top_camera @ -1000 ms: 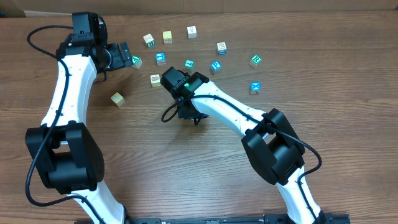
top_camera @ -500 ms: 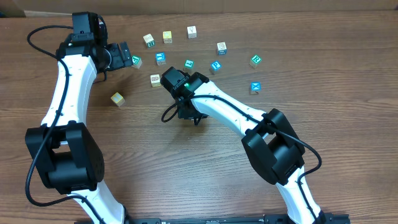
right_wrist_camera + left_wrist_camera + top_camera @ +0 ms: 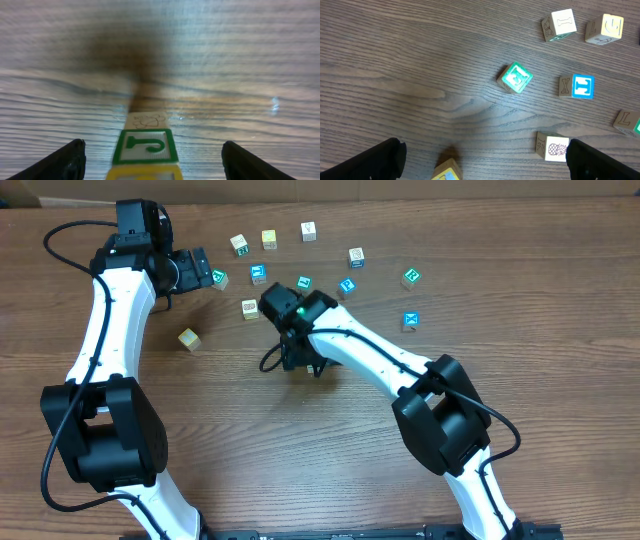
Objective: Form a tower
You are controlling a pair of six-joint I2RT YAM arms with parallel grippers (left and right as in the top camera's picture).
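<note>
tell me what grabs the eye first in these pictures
The right arm reaches to the middle of the wooden table. In the right wrist view a narrow tower of picture cubes, a green J on one face, stands between the open jaws, touching neither. Loose cubes scatter along the far side.

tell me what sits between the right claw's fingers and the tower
Only bare table on each side: in the right wrist view the right claw is open and its fingers stand clear of the tower.

The tower (image 3: pixel 145 147) stands on the table (image 3: pixel 235 60) between the fingers (image 3: pixel 65 161) of the right gripper (image 3: pixel 152 155), with loose cubes (image 3: pixel 356 257) scattered behind it.
</note>
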